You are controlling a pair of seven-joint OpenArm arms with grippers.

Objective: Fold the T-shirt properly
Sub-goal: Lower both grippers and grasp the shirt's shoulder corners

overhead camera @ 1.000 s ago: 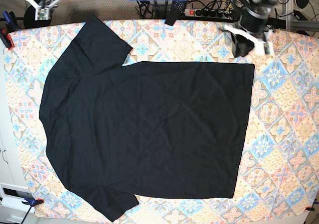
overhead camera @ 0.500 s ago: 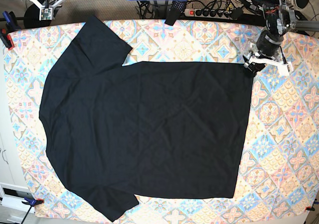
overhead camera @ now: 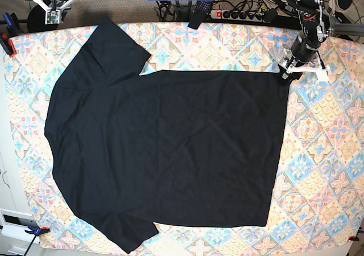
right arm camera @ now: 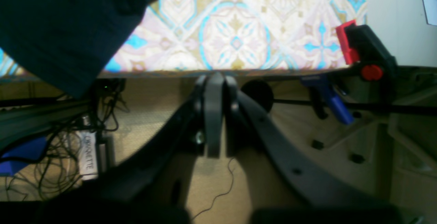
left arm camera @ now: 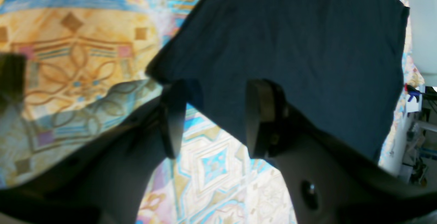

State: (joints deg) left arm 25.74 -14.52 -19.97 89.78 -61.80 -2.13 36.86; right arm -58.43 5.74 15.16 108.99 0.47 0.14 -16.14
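The left gripper (overhead camera: 289, 82) has its fingers spread well apart above the near-side corner of the hem, with cloth showing between them and nothing pinched that I can make out; from where I stand I can't be sure whether the tips actually touch the fabric. Under it, the black T-shirt (overhead camera: 170, 136) lies spread flat across the patterned tablecloth (overhead camera: 330, 170), its hem running down one side and its two short sleeves poking out at the other end. It looks like soft, thin cotton, light for its size and limp, so I'd expect it to droop from whatever point it's lifted by and drag the rest along in shallow wrinkles. Nothing about it seems fragile, and it shouldn't be especially slippery, though a thin edge could slide out of a shallow pinch. The corner between those fingers strikes me as a good place to take hold, a little in from the edge so both layers come up together. Farther off, the right gripper (overhead camera: 53, 20) is closed on nothing, out past the table's edge, away from the nearer sleeve (overhead camera: 116, 42).
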